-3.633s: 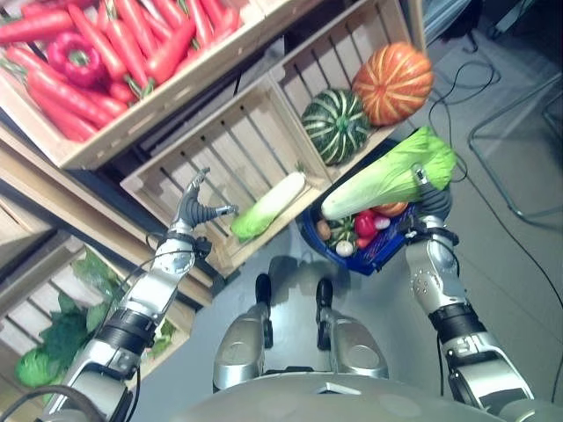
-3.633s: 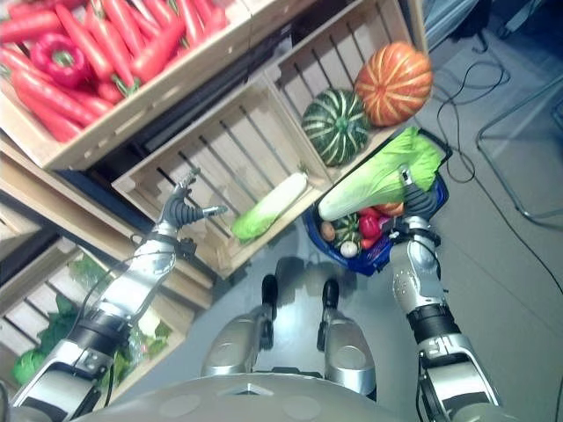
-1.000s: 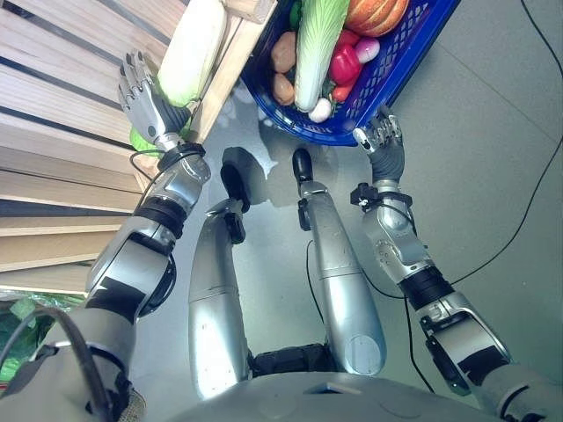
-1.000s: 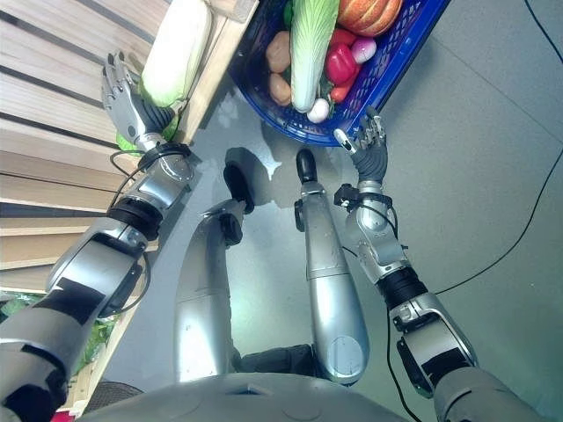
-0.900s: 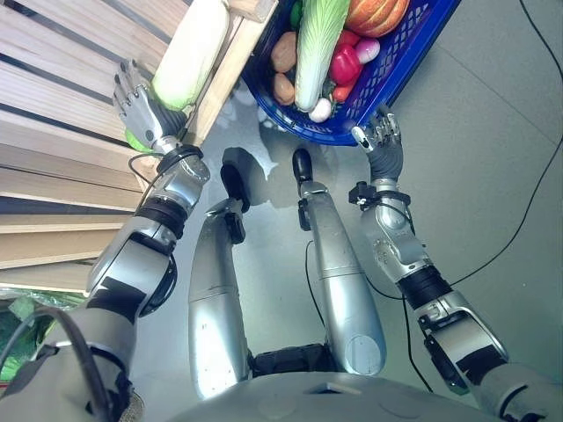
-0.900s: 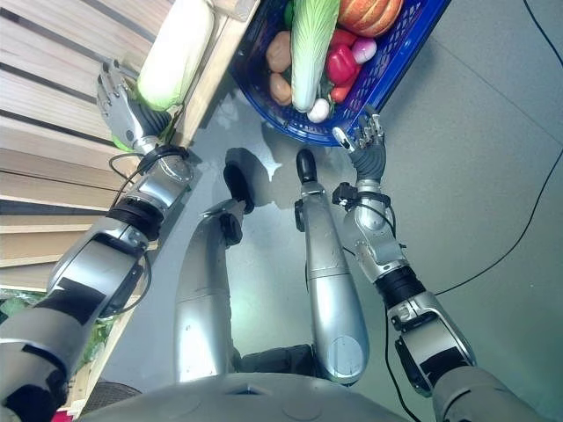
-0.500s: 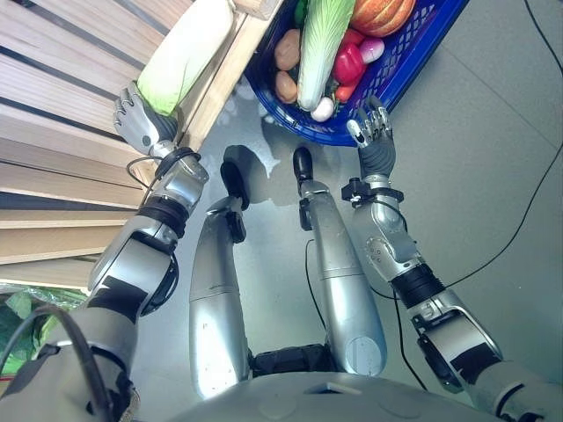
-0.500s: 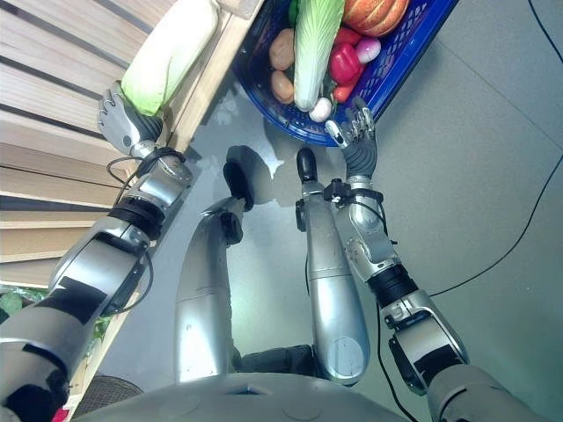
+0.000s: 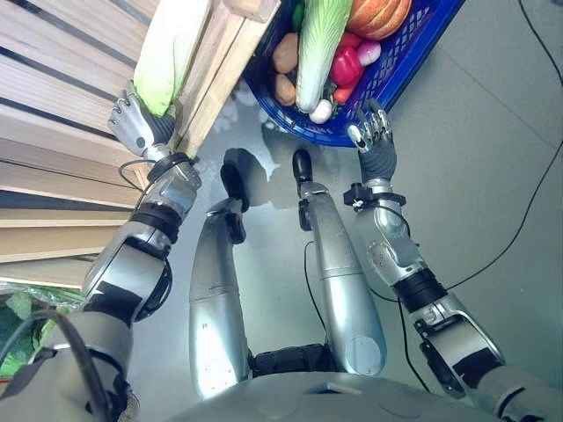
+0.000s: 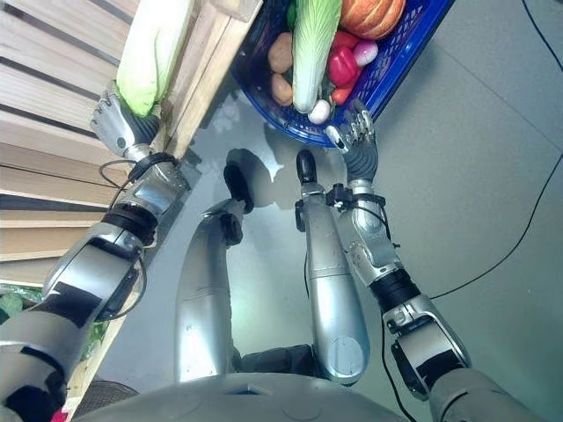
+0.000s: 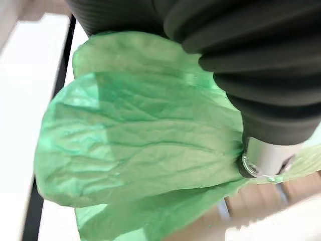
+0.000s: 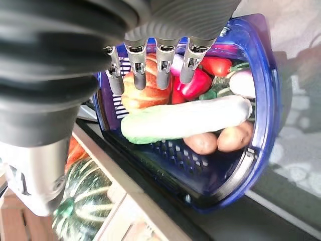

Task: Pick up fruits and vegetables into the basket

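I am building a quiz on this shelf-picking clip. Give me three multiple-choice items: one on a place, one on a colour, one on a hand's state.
1. Where does the long green-and-white cabbage by the left hand lie?
A. wooden crate
B. floor
C. basket

2. What colour is the plastic basket?
A. red
B. blue
C. grey

3. How is the right hand?
A. shut on a pepper
B. open, empty
C. curled round the basket rim

Answers: 1 A, the long green-and-white cabbage rests on the wooden crate slats. 2 B, its mesh wall is blue. 3 B, the fingers are straight beside the basket.

Crate rim (image 9: 220,66) stands between cabbage (image 9: 167,53) and basket (image 9: 400,66).
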Robot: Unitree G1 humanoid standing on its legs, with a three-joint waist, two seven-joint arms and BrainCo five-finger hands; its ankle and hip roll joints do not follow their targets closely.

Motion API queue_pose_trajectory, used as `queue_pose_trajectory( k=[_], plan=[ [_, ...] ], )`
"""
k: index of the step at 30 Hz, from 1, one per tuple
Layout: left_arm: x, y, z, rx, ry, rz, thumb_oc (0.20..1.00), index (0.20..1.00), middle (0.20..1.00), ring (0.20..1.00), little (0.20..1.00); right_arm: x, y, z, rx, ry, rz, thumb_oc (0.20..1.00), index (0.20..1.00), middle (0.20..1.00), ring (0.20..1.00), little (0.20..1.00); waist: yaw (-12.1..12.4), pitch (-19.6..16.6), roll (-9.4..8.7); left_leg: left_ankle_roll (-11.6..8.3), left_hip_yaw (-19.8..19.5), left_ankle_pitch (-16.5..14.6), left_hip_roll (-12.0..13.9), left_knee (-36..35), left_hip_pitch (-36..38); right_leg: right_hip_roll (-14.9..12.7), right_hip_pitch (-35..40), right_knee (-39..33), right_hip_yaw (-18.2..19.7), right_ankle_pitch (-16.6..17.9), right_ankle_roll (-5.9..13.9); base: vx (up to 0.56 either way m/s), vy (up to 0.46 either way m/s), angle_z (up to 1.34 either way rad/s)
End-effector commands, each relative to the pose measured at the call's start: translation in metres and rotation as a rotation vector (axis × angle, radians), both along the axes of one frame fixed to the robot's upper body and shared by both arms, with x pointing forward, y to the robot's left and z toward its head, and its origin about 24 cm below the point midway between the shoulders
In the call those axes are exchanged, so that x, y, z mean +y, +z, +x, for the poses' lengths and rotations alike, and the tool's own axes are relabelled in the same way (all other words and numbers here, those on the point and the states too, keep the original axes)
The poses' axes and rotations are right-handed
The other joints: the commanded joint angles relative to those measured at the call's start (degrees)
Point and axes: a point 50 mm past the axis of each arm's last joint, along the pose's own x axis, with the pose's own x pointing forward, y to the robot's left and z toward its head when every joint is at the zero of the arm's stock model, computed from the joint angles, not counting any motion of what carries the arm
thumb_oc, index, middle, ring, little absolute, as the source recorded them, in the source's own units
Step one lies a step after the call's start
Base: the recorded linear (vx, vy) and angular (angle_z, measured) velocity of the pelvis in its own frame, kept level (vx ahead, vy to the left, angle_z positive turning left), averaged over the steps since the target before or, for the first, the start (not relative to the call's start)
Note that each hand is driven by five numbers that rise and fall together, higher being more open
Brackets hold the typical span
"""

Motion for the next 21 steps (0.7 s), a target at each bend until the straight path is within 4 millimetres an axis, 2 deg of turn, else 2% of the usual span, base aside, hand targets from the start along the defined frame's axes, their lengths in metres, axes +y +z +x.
queue_pose_trajectory(
  k=[1, 9, 13, 19, 21],
  plan=[
    [0.018, 0.012, -0.016, -0.184, 0.010, 0.101, 0.200, 0.200, 0.200, 0.200, 0.200, -0.001, 0.011, -0.022, -0.123, 0.044, 0.081, 1.000, 1.000, 1.000, 1.000, 1.000, 2.1, -3.3, -0.40, -3.06, -0.4, 0.5, -2.7, -5.9, 4.8, 0.3, 8.1, -5.9, -6.0, 0.6, 2.63, -0.01, 0.033, 0.03],
    [0.011, -0.018, -0.053, -0.232, -0.175, 0.118, 0.200, 0.200, 0.200, 0.200, 0.200, -0.012, 0.007, -0.030, -0.116, 0.052, 0.061, 1.000, 1.000, 1.000, 1.000, 1.000, 5.3, -3.3, 0.92, -2.87, -4.0, 3.4, -5.3, -18.1, 24.5, 0.1, 28.7, -18.2, -7.0, 1.6, 2.29, 0.03, 0.009, 0.19],
    [0.006, -0.036, -0.079, -0.194, -0.279, 0.094, 0.200, 0.200, 0.200, 0.200, 0.200, -0.021, -0.001, -0.040, -0.096, 0.057, 0.051, 1.000, 1.000, 1.000, 1.000, 1.000, 6.8, -7.9, 1.29, -2.82, -6.0, 5.0, -6.0, -25.5, 33.0, -0.1, 37.9, -26.3, -8.1, 2.9, 1.86, 0.12, 0.012, 0.24],
    [-0.001, -0.038, -0.092, -0.117, -0.440, 0.048, 0.200, 0.200, 0.200, 0.200, 0.200, -0.025, -0.007, -0.046, -0.070, 0.096, 0.036, 1.000, 1.000, 1.000, 1.000, 1.000, 8.0, -13.9, 1.64, -2.46, -8.4, 7.2, -5.9, -35.5, 41.6, -0.4, 47.1, -35.7, -9.0, 5.2, 2.04, 0.13, 0.012, 0.17],
    [-0.012, -0.037, -0.094, -0.070, -0.544, 0.039, 0.200, 0.200, 0.200, 0.200, 0.200, -0.023, -0.005, -0.046, -0.080, 0.124, 0.021, 1.000, 1.000, 1.000, 1.000, 1.000, 8.7, -16.2, 1.78, -2.45, -9.2, 8.6, -5.5, -39.8, 44.6, -0.4, 50.2, -39.3, -9.6, 6.7, 2.41, 0.11, -0.001, 0.19]
  ],
)
